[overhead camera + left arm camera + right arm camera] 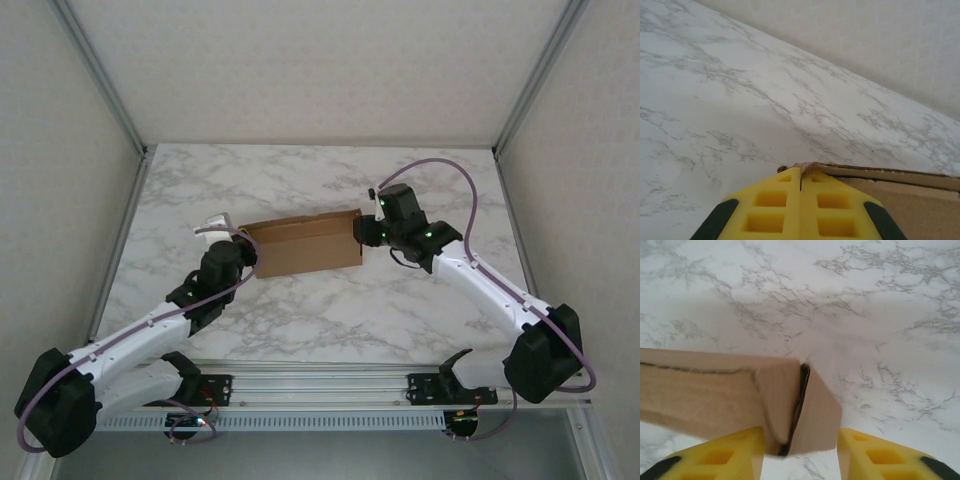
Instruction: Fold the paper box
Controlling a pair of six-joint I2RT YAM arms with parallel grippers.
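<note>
The paper box (305,243) is a plain brown cardboard box lying in the middle of the marble table (300,175). At its left end, my left gripper (247,258) is shut. In the left wrist view its yellow fingertips (790,176) press together on the box's crumpled corner (812,165), with the brown wall (900,197) running off to the right. At the box's right end, my right gripper (363,233) stands open. Its fingers (860,450) straddle the end flaps (812,410); there is a gap on the right side.
The metal frame posts (105,85) and pale walls close in the table on the left, the right and the back. A small white camera mount sits on the left arm's wrist. The rail (320,385) with both arm bases runs along the near edge.
</note>
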